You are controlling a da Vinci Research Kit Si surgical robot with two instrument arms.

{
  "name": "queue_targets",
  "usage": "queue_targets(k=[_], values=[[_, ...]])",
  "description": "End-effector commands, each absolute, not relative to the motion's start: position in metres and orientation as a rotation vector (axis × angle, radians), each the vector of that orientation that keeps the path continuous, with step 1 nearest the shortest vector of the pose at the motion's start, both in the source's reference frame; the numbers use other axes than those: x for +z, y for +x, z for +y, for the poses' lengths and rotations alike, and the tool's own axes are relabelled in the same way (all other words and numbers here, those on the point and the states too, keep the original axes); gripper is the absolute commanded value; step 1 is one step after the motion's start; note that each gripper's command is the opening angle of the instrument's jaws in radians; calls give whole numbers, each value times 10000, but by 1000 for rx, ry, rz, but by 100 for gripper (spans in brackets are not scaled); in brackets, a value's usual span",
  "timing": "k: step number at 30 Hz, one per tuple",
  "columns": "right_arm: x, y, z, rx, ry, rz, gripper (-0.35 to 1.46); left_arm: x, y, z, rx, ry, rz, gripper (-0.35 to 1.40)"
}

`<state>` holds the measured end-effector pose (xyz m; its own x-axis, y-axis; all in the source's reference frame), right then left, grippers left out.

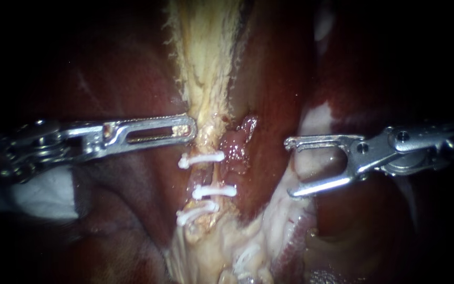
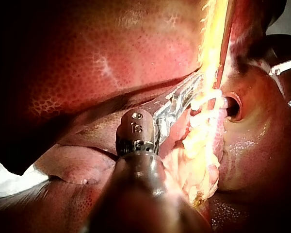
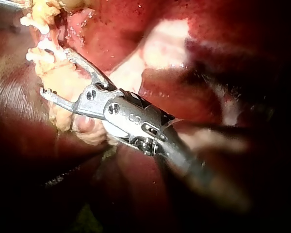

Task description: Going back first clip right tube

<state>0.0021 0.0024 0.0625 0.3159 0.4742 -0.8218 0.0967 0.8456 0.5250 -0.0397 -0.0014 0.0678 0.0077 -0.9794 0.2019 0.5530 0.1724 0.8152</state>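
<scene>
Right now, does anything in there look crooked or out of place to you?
One thing stands out. Three white clips cross the pale tube. The top clip and the middle clip lie nearly level, but the lowest clip sits slanted, with one end dropping lower than the other. Nothing else looks odd.

Right instrument (image 3: 56, 73), jaws apart, over pale yellow tissue (image 3: 63, 82); white clips (image 3: 35, 54) just beyond tips; dark liver (image 3: 19, 145) around.
</scene>
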Motion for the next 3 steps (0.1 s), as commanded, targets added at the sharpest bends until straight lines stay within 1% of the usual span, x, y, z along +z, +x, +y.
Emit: queue_targets(k=[1, 3], values=[[625, 20, 24, 265, 541, 1240, 60, 677, -397, -14, -1322, 613, -894, -35], [625, 20, 24, 265, 542, 1240, 60, 677, -396, -14, -1322, 614, -894, -35]])
